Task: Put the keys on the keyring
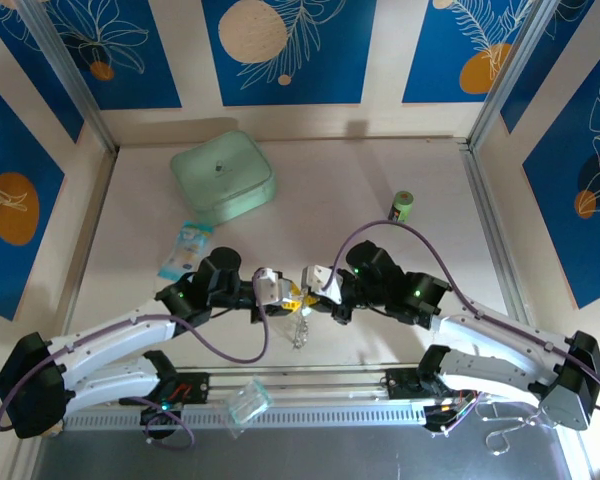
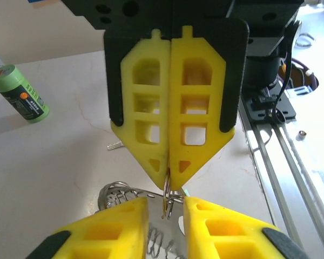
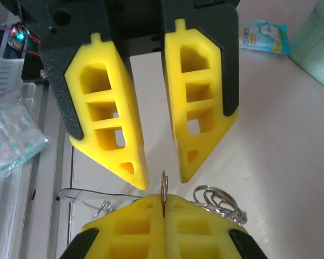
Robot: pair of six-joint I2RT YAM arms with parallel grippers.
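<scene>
The left arm [image 1: 110,345] and right arm [image 1: 500,345] are reached inward over the near middle of the table [image 1: 380,170], with the grippers set nose to nose. The right gripper [image 2: 169,178] is clamped on a thin ring of the keyring [image 1: 300,332]. The left gripper [image 3: 164,172] is held just before it with its fingers apart. The rest of the keyring hangs slack below the pinch. It is judged light, limp and slippery, so only the stiff ring edge should be pinched.
</scene>
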